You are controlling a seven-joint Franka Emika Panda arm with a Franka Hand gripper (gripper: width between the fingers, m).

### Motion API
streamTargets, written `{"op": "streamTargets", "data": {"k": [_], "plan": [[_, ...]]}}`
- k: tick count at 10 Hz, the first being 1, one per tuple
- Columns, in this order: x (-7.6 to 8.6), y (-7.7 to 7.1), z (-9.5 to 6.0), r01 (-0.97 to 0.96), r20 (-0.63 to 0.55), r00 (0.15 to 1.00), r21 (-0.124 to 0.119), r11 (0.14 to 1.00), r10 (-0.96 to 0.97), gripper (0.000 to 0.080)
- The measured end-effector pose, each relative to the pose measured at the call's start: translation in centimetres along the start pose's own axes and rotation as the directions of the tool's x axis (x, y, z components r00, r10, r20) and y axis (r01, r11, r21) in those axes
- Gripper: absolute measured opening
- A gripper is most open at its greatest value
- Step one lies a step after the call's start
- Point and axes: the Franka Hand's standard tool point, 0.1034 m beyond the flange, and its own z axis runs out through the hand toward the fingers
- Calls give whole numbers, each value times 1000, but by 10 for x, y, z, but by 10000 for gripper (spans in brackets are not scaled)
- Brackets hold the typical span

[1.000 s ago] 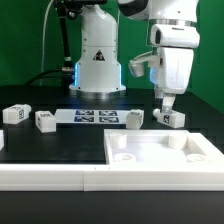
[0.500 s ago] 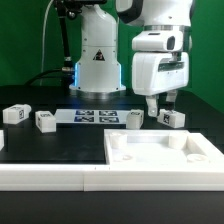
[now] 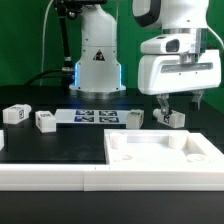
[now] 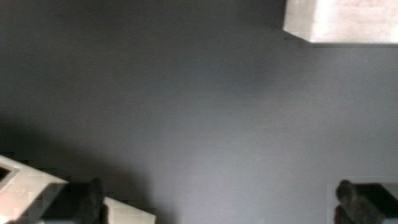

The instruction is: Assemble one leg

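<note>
Several small white legs with square tags lie on the black table in the exterior view: one (image 3: 14, 114) at the far left, one (image 3: 44, 121) beside it, one (image 3: 132, 118) right of the marker board, and one (image 3: 172, 118) furthest right. My gripper (image 3: 179, 102) hangs open and empty just above and behind the rightmost leg, not touching it. In the wrist view the gripper (image 4: 224, 205) has its black fingers (image 4: 80, 200) wide apart over bare table. A white block (image 4: 134, 210) lies by one finger. Another white piece (image 4: 347, 20) shows at the frame edge.
The large flat white square piece with raised rim and corner holes (image 3: 165, 150) lies in front on the exterior view's right. The marker board (image 3: 95, 116) lies mid-table. The robot base (image 3: 97, 60) stands behind it. A white bar (image 3: 50, 178) runs along the front.
The hand has turned about its vertical axis, so its broad face now shows. It shifted toward the exterior view's right and lowered slightly. The jaws stay open; the parts have not moved.
</note>
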Motion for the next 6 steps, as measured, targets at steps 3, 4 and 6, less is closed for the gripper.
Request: {"op": "streamTargets", "data": {"k": [3,4,6], "plan": [[-1,-18,2,4,-3,1000,8,1000,-4,649],[-3,-34,3,23,-2,1000,13,1000,-23,649],[-7,-42,5,43,9,999,15,999,-43,649]]}}
